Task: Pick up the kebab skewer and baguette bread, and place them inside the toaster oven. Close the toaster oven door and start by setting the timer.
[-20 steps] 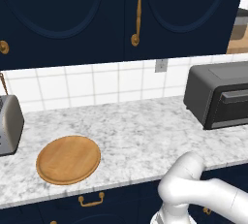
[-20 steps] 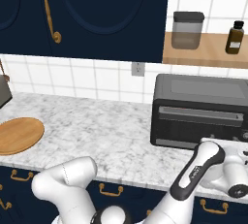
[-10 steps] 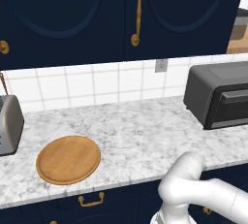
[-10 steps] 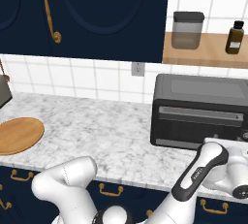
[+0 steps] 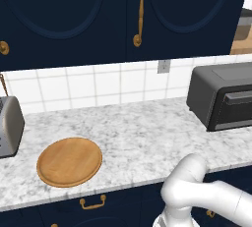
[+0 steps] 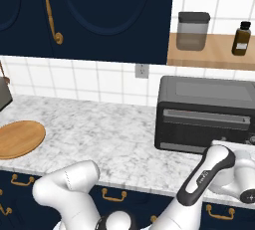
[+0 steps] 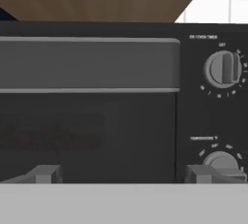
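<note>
step: toaster oven door [image 7: 87,106] looks shut; timer knob [image 7: 224,69] pending
fingers [image 7: 46,173]: spread wide, empty
next: pinch knob & twist

Toaster oven [image 6: 204,114] matt dark grey metal; round board [image 5: 69,161] smooth wood; countertop [image 5: 142,132] polished marble.

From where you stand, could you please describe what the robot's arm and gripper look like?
The arm is built of smooth, rounded glossy white segments. Its forearm link carries a long dark grey inlay with small white lettering too small to read. Another white segment curves like a bent tube. The gripper ends in two small blocky grey fingertips. No cables are visible.
</note>
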Controlling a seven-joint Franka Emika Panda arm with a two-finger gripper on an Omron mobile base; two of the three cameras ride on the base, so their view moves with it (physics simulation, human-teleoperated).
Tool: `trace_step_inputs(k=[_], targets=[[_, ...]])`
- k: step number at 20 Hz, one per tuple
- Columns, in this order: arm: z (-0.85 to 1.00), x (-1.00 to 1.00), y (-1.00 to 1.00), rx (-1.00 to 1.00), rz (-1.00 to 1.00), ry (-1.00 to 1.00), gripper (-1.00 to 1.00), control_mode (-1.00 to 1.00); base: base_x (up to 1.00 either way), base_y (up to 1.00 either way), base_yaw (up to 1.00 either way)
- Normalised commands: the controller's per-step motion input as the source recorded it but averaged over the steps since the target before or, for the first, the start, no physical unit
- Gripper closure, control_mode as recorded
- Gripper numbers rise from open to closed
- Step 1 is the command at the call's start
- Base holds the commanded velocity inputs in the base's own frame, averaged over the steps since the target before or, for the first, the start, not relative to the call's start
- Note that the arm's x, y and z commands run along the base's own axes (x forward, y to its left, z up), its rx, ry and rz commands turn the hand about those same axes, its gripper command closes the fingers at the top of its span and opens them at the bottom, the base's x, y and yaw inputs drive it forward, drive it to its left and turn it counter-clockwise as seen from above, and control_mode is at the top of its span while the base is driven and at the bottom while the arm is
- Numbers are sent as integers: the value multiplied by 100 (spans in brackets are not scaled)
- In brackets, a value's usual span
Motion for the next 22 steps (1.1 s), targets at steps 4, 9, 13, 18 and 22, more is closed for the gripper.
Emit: trace_step_inputs(k=[4,9,13,18,22], targets=[[0,0,-3,0,0,0,-100,-100,0,0,0],[0,0,0,0,0,0,-100,-100,0,0,0],[0,-3,11,0,0,0,-100,-100,0,0,0],[0,-9,0,0,0,0,-100,-100,0,0,0],[0,-7,0,0,0,0,-100,-100,0,0,0]])
